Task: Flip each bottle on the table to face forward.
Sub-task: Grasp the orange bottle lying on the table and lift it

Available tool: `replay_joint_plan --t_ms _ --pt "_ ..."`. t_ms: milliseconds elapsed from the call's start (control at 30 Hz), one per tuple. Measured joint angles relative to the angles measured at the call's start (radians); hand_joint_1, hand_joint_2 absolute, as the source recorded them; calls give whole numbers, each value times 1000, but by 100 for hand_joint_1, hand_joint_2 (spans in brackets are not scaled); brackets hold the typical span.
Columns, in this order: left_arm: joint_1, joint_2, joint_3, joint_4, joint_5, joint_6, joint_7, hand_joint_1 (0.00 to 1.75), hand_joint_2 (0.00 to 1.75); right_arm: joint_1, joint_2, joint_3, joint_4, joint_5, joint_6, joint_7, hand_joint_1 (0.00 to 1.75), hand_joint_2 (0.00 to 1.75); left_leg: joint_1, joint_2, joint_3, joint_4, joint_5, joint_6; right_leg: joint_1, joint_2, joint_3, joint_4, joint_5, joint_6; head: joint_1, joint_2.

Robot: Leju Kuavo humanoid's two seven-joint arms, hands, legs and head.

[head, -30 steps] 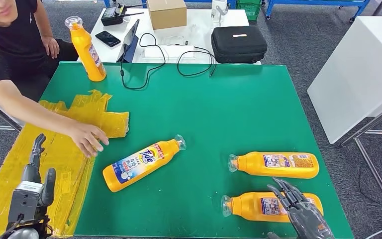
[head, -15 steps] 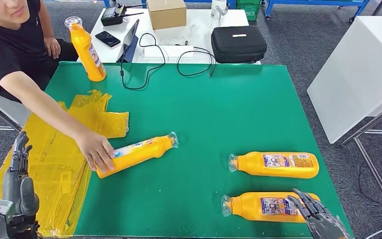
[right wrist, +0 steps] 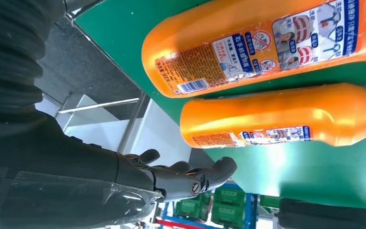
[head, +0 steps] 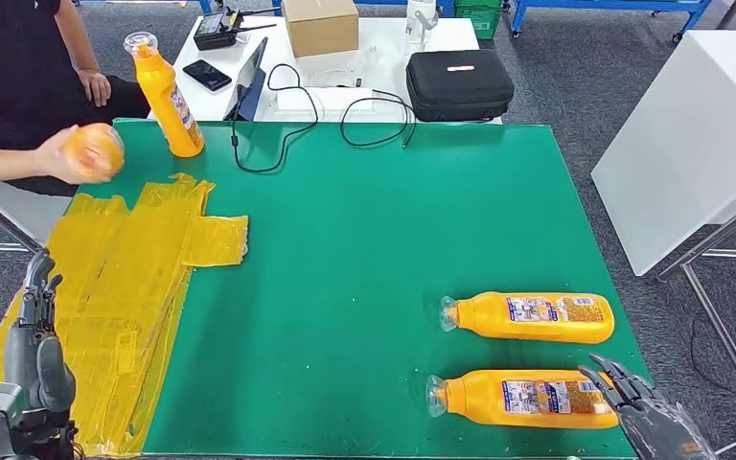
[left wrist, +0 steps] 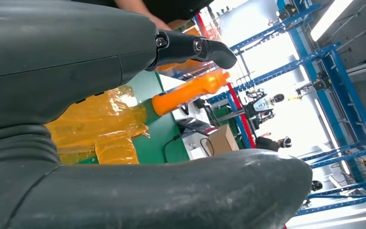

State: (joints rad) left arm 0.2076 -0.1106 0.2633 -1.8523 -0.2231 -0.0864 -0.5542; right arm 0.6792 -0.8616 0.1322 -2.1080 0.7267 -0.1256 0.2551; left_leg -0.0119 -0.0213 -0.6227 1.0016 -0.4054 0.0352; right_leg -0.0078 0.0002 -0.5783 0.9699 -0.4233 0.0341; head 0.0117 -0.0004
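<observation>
Two orange bottles lie on their sides at the right of the green table [head: 383,230], back labels up, caps pointing left: a farther bottle [head: 529,317] and a nearer bottle [head: 522,397]. The right wrist view shows the nearer bottle [right wrist: 267,43] and the farther bottle [right wrist: 286,117]. My right hand [head: 647,414] is open just right of the nearer bottle's base, holding nothing. My left hand [head: 31,340] is open over the yellow sheet [head: 125,287], empty. A person's hand holds a third bottle [head: 94,151] in the air at far left. A fourth bottle [head: 165,94] stands upright at the table's far left corner.
Behind the green table stands a white table [head: 374,48] with a black case [head: 460,84], a cardboard box [head: 321,24], cables, a tablet and a phone. A white cabinet [head: 690,134] stands to the right. The person sits at the far left.
The person picked up the bottle lying mid-table and lifted it away to the far left. My right hand slid further right, off the nearer bottle's base. My left hand rose a little.
</observation>
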Motion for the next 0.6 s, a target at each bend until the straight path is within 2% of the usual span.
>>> replay_joint_plan --t_ms 167,367,600 --pt "-14 0 -10 8 1 -1 5 0 0 -95 49 -2 69 24 69 -82 0 175 0 1 1 0 0 0 0 1 -1 0 0 0 0 0" --pt "-20 0 -17 14 2 -1 6 0 0 -152 93 -10 124 39 89 -113 0 175 0 1 1 0 0 0 0 1 1 0 0 0 0 0" --pt "-24 0 -21 17 4 2 8 0 0 -278 166 -11 213 82 179 -211 0 175 0 1 1 0 0 0 0 1 0 0 0 0 0 0"
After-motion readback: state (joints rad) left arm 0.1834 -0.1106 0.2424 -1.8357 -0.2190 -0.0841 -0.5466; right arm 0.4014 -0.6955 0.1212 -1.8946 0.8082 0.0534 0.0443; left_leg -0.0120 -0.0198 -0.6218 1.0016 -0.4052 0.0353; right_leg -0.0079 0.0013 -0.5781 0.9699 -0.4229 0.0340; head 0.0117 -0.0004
